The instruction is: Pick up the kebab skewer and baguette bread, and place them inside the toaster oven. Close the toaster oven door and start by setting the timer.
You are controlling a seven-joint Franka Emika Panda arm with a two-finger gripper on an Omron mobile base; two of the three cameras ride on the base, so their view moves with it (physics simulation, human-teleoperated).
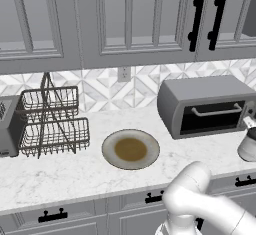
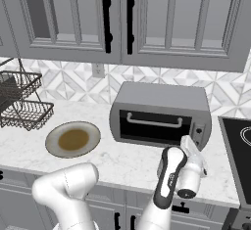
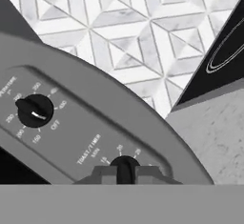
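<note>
The grey toaster oven [image 1: 207, 104] [image 2: 162, 111] stands at the back of the counter. Its dark glass door [image 1: 212, 116] [image 2: 154, 124] is closed, with the silver bar handle across the top. My gripper [image 2: 188, 141] [image 1: 248, 123] is at the oven's right edge. In the hand view the gripper [image 3: 125, 171] is shut on the black timer knob [image 3: 125, 163], one grey fingertip [image 3: 102, 174] on each side. The temperature knob [image 3: 34, 111] sits up and to the left of it. The kebab skewer and baguette bread are hidden.
An empty round plate [image 1: 131, 149] [image 2: 72, 139] lies left of the oven. A wire dish rack [image 1: 50, 119] [image 2: 19, 102] and a slot toaster [image 1: 7, 126] stand at the far left. A black stovetop [image 2: 238, 146] [image 3: 224, 51] borders the counter on the right. Cabinets hang above.
</note>
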